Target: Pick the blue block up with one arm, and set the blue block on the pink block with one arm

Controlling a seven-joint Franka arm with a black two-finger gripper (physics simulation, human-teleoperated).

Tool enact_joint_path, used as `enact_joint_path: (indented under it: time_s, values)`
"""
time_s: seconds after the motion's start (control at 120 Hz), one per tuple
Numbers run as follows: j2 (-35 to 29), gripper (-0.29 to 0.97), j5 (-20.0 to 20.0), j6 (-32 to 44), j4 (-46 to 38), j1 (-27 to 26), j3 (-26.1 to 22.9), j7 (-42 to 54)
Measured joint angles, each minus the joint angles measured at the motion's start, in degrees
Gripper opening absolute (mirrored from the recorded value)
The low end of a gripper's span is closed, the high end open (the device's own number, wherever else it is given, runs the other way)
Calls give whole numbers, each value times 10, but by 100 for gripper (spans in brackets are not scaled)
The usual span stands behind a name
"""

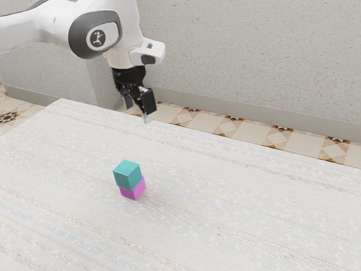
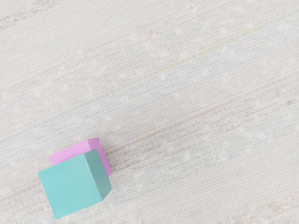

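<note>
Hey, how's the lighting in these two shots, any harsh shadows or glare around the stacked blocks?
Exterior view: soft, even light; the blue block on the pink block casts only a faint shadow on the table, with no glare. Wrist view: equally flat light; the blue block's side face is darker than its top.

There are two blocks in all: one blue block (image 1: 126,173) and one pink block (image 1: 136,190). They make a single stack of two, the blue on the pink, near the middle of the surface and well apart from its edges. One table (image 1: 254,197) carries them. One arm is present, with one gripper (image 1: 139,110) of two fingers.
</note>
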Motion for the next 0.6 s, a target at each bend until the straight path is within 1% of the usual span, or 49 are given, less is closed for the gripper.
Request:
enact_joint_path:
  time_s: [0.083, 0.117, 0.15, 0.2, 0.242, 0.317, 0.358, 0.4, 0.45, 0.55, 0.6]
  values:
    - [1, 68, 3, -25, 7, 5, 0, 17]
    - [1, 68, 2, -33, 8, 26, -12, 25]
    - [2, 68, 2, -40, 9, 65, -39, 32]
    - [14, 68, 3, -47, 9, 139, -98, 43]
    - [22, 68, 4, -53, 9, 187, -136, 51]
    - [35, 68, 5, -60, 9, 256, -202, 67]
    - [45, 68, 6, -63, 9, 284, -234, 76]
    - [50, 68, 6, -65, 9, 299, -252, 83]
    - [58, 68, 7, -68, 9, 301, -259, 92]
    - [70, 68, 8, -71, 9, 304, -261, 107]
    - [71, 68, 8, -73, 9, 306, -254, 113]
